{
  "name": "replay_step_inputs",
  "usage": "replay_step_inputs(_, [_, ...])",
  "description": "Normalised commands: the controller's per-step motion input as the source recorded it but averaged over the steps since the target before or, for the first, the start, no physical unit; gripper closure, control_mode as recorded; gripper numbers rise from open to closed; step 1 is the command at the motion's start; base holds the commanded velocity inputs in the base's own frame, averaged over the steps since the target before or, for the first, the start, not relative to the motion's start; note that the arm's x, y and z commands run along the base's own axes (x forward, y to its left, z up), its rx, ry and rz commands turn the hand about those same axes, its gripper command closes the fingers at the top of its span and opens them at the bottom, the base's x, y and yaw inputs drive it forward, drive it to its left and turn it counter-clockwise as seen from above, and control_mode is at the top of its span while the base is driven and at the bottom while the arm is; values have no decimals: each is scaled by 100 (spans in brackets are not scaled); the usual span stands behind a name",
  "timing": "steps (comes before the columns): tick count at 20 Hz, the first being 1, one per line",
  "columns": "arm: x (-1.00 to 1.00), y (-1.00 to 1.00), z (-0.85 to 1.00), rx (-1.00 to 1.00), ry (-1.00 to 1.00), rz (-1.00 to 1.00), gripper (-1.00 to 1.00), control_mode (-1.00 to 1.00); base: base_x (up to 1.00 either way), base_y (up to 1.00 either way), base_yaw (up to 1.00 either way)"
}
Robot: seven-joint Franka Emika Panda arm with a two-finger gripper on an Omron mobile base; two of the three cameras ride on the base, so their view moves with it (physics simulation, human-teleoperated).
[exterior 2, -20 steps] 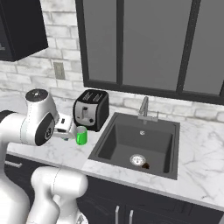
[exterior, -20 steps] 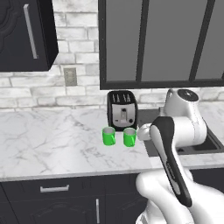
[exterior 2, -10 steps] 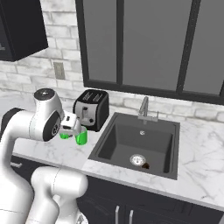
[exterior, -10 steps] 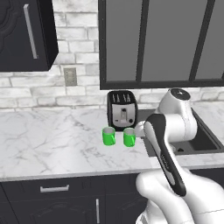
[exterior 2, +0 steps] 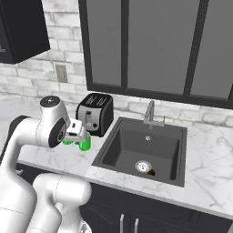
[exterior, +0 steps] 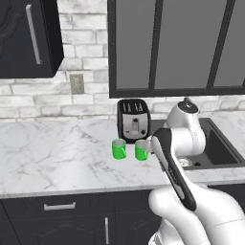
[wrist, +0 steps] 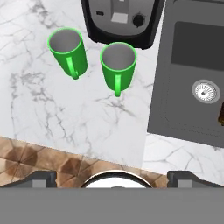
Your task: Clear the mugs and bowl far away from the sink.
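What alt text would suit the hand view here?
Looking down on a white marble counter: two green mugs stand upright side by side, handles toward the camera, before a black toaster. The dark sink with its silver drain lies right.

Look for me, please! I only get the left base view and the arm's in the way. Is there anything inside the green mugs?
Observer: No. The hand view looks down into the mug nearer the sink and the other mug; both have bare grey insides.
Operator: Which way do the handles point?
Observer: Both point toward the front edge of the counter, away from the toaster.
Operator: Is the claw open?
Observer: Yes, the gripper is wide open, with nothing between its fingertips.
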Motion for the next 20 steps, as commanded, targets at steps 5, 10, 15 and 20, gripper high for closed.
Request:
replay_step_inputs(5, [12, 0, -7, -1, 0, 0, -100, -100, 0, 0, 0])
replay_step_inputs(10, [14, 0, -14, 0, 11, 0, -100, -100, 0, 0, 0])
replay_step_inputs(15, [15, 0, -18, 0, 8, 0, -100, -100, 0, 0, 0])
replay_step_inputs(20, [18, 0, -14, -1, 1, 0, -100, -100, 0, 0, 0])
